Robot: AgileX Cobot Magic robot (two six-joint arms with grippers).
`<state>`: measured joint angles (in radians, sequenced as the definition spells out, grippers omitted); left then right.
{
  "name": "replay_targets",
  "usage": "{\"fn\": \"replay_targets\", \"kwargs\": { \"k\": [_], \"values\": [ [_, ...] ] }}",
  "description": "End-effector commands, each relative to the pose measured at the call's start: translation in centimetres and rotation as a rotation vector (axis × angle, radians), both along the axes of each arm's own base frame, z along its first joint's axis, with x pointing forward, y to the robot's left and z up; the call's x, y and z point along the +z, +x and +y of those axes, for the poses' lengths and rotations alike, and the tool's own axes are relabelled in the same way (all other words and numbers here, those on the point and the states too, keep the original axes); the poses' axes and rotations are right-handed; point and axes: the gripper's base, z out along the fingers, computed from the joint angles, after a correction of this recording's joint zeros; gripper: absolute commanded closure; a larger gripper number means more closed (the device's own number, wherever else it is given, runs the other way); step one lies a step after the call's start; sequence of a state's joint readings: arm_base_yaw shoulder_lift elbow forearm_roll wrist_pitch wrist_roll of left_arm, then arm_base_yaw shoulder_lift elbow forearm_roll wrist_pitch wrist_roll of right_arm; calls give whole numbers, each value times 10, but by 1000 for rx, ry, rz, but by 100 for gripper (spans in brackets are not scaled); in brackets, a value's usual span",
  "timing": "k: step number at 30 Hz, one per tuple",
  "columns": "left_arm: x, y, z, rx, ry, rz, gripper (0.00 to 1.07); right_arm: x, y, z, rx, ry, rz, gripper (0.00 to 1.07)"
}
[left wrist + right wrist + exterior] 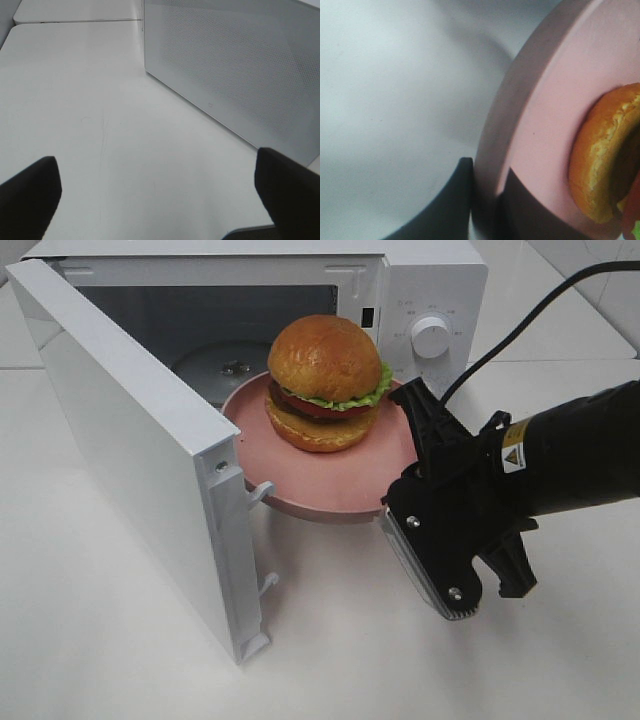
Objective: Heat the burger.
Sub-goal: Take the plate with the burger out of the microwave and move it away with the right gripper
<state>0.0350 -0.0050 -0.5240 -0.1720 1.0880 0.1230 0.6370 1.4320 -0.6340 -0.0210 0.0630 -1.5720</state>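
The burger (324,383) stands upright on the pink plate (330,485), slightly toward the plate's far side. The plate is carried off the counter (120,640) at the mouth of the open microwave (400,280), its far edge at or just inside the cavity opening and its near edge outside. The right gripper (405,435) has its jaws clenched on the plate's near-right rim; the right wrist view shows one finger (452,200) under the rim and the other (530,210) on the plate's upper face, with the burger just beyond the grip. The governing relation is therefore as follows: the burger lies ahead of the jaws, toward the cavity, and the turntable (215,365) lies further along that same line, behind and partly under the plate. The insertion path appears to run straight back into the cavity, between the open door (140,460) on the left and the control panel with its knob (431,337) on the right. The left gripper (155,200) is released, jaws fully spread, and faces the outer side of the microwave; it hovers above bare counter, holds nothing, and is judged the farther arm from the burger.
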Motion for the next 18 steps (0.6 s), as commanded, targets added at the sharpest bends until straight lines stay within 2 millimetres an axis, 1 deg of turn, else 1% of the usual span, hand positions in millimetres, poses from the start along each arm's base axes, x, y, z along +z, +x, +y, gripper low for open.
{"fn": "replay_targets", "kwargs": {
  "k": [1, 3, 4, 5, 7, 8, 10, 13, 15, 16, 18],
  "values": [
    [0, -2, 0, -3, -7, -26, 7, 15, -7, -6, -15, 72, -80, 107],
    [0, -2, 0, -3, -7, -26, 7, 16, -10, -8, -20, 79, -80, 107],
    [0, -2, 0, -3, -7, -26, 7, 15, -16, -13, -25, 72, -65, 107],
    [0, -2, 0, -3, -7, -26, 7, 15, -16, -13, -25, 72, -65, 107],
    [0, -2, 0, -3, -7, -26, 7, 17, -26, -21, -26, 67, -59, 107],
    [0, -2, 0, -3, -7, -26, 7, 17, -26, -21, -26, 67, -59, 107],
    [0, -2, 0, -3, -7, -26, 7, 18, -36, -28, -36, 71, -51, 107],
    [0, -2, 0, -3, -7, -26, 7, 20, -41, -32, -42, 71, -45, 107],
    [0, -2, 0, -3, -7, -26, 7, 22, -54, -42, -35, 38, -34, 107],
    [0, -2, 0, -3, -7, -26, 7, 22, -54, -42, -35, 38, -34, 107],
    [0, -2, 0, -3, -7, -26, 7, 24, -61, -49, -51, 34, -29, 107]
  ]
}}
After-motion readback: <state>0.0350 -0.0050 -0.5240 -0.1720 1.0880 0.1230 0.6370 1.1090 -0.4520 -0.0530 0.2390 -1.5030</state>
